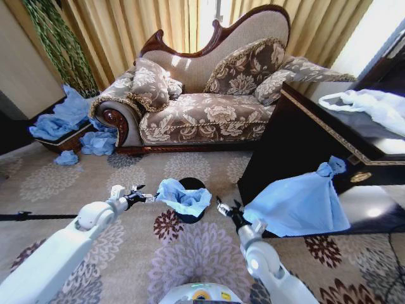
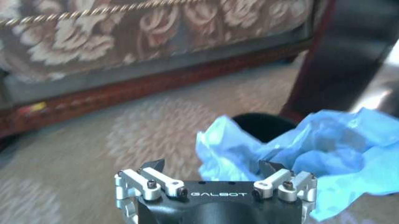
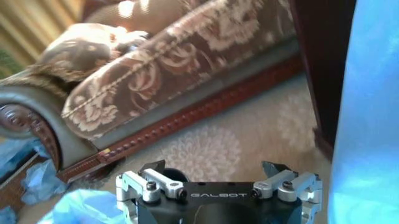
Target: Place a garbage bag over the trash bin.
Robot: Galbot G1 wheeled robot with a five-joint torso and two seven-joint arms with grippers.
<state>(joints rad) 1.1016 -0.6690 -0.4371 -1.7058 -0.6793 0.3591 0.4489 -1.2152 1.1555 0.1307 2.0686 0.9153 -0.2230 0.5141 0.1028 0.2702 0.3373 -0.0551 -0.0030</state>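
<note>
Head view shows the left hand (image 1: 144, 197) just beside the bag's (image 1: 183, 196) left edge, with the right hand (image 1: 223, 208) near its right side, so the two flank the bin (image 1: 191, 217) between them on the carpet (image 1: 202, 253). That placement looks meant for spreading the bag's mouth from both sides.

From the left wrist view, the left hand's (image 2: 212, 164) fingers stand well apart, with crumpled blue plastic lying just past and partly between the tips; whether a finger touches the film I cannot tell, and nothing is clamped. In the right wrist view the right hand (image 3: 214, 167) is likewise spread wide and holds nothing, the bag (image 3: 87, 207) off to its side.

The bag sits bunched on the bin's rim, draped over the near part, while the dark opening shows behind it. I judge the bag laid on but not yet stretched around the rim.
</note>
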